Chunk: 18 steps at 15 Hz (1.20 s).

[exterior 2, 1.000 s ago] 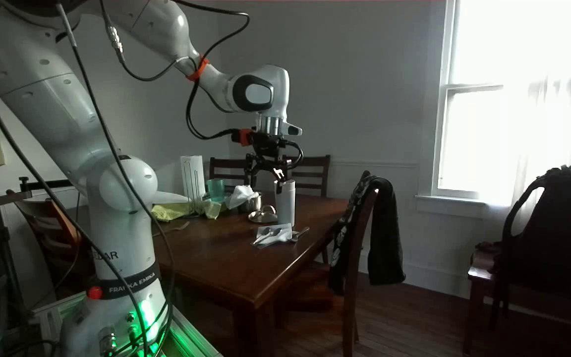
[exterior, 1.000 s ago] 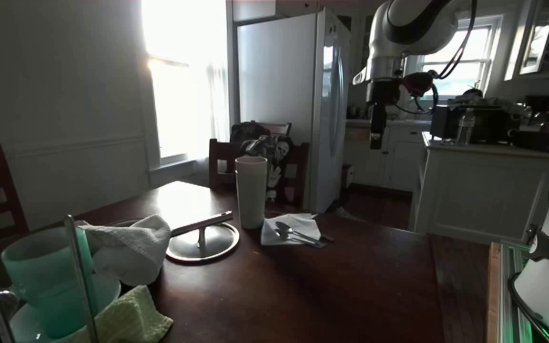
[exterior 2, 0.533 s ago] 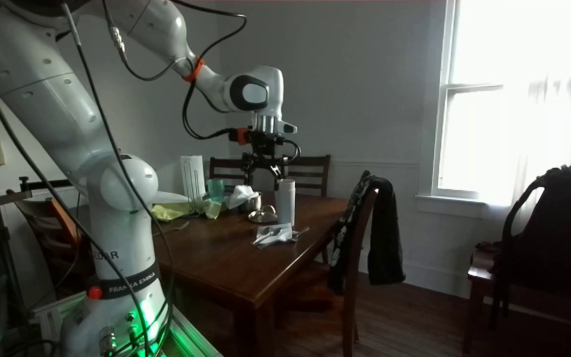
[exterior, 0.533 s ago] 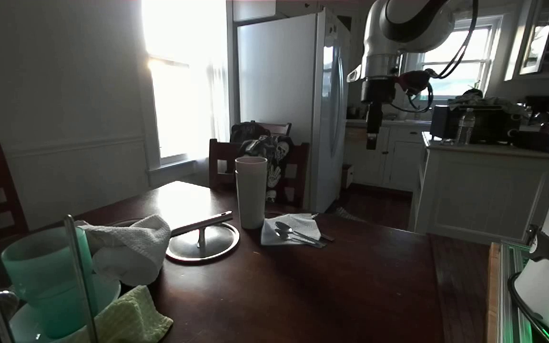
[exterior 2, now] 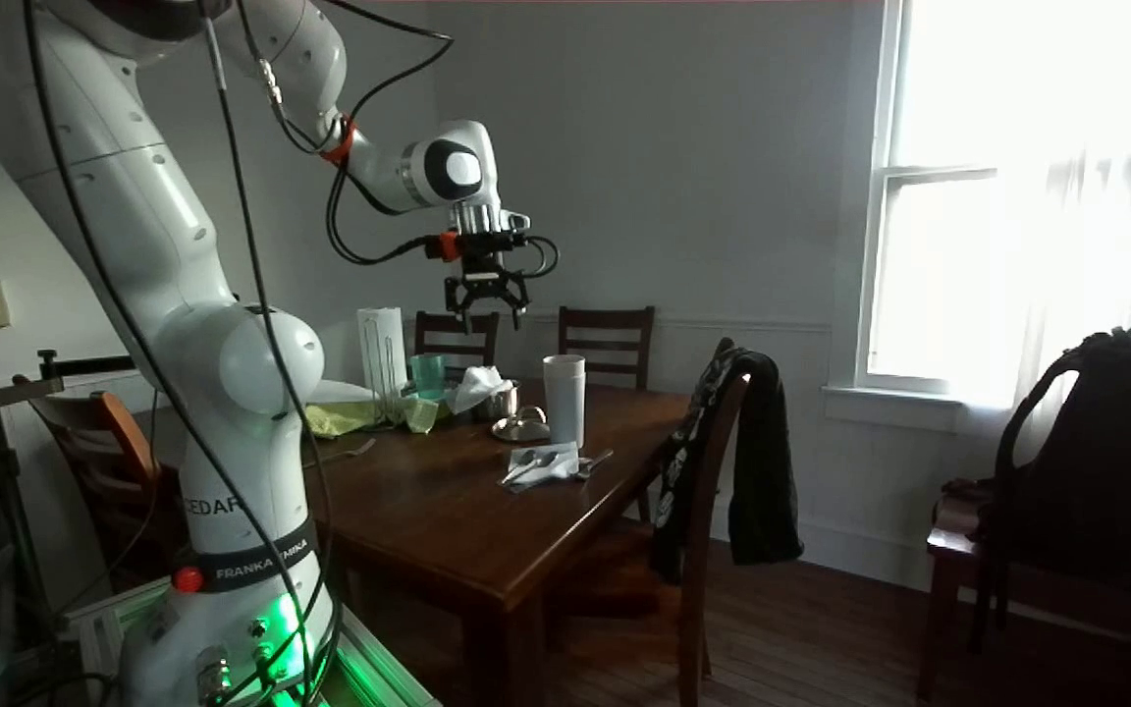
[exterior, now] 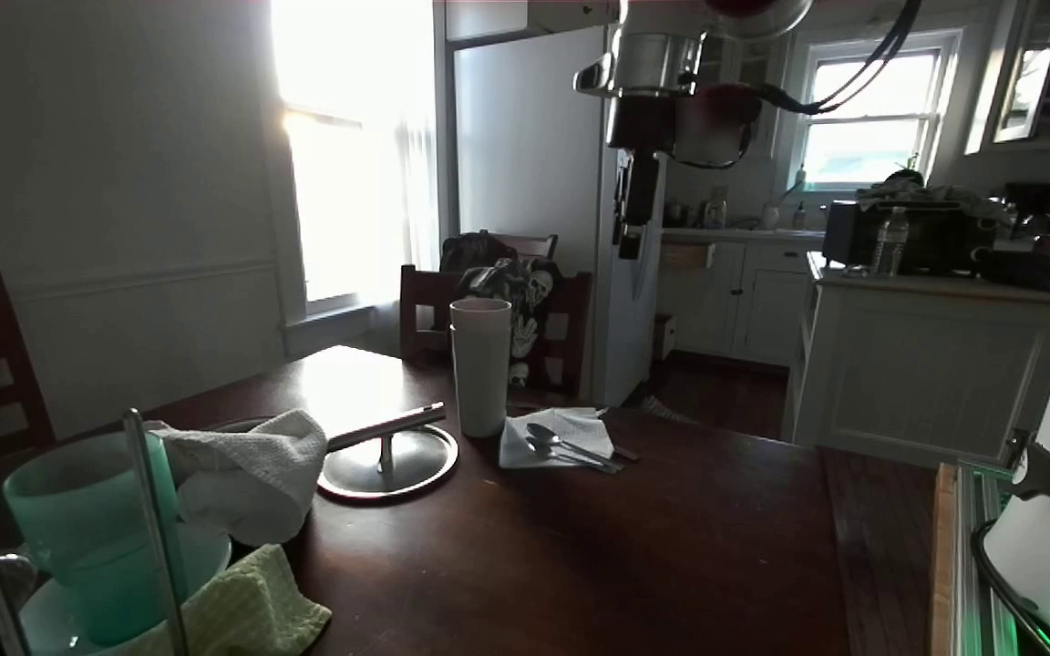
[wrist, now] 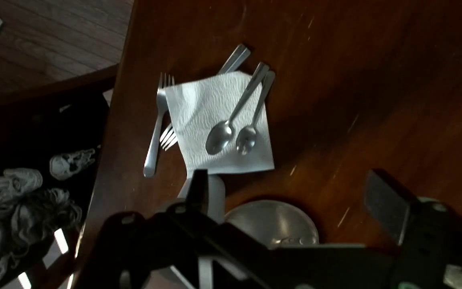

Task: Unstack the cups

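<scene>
The claw (exterior 2: 492, 318) hangs spread wide above the surface (exterior 2: 448, 511); stacked white cups (exterior 2: 565, 403) stand upright beside a napkin (wrist: 197, 114) bearing 2 spoons (wrist: 219, 138).

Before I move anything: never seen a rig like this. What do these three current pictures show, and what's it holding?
It's one robot arm ending in a two-fingered hand. Two pictures come from cameras standing outside the robot; the third comes from its wrist, looking down past the fingers.

On the brown table, tall white cups stand nested in one upright stack. Near them lie a round metal lid and a paper napkin with two spoons on top. One fork lies beside the napkin; a second fork pokes out from under it.

Nothing is held: the hand hangs above the table, fingers spread, apart from the cups.
</scene>
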Each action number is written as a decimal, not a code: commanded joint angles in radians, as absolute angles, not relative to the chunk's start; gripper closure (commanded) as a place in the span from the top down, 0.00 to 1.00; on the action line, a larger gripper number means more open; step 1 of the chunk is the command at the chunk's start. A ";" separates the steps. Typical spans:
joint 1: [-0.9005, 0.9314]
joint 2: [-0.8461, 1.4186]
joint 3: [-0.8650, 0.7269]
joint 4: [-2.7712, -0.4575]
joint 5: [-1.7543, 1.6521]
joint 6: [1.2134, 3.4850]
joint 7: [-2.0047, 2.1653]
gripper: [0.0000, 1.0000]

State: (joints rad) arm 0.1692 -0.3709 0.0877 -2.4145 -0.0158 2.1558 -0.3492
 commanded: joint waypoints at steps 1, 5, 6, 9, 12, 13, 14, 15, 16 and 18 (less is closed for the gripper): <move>0.170 -0.214 0.084 -2.245 -0.057 2.168 -0.392 1.00; 0.163 -0.073 0.080 -2.132 -0.042 2.212 -0.447 1.00; 0.161 -0.037 0.085 -2.110 -0.044 2.226 -0.449 1.00; 0.156 0.063 0.101 -2.058 -0.057 2.272 -0.430 1.00; 0.151 0.143 0.109 -2.017 -0.060 2.322 -0.418 0.80; 0.150 0.165 0.110 -2.007 -0.065 2.341 -0.418 0.69; 0.150 0.182 0.111 -1.999 -0.075 2.360 -0.414 0.62; 0.150 0.199 0.112 -1.988 -0.082 2.379 -0.415 0.53; 0.151 0.211 0.112 -1.982 -0.092 2.393 -0.413 0.51; 0.152 0.232 0.115 -1.970 -0.111 2.420 -0.412 0.45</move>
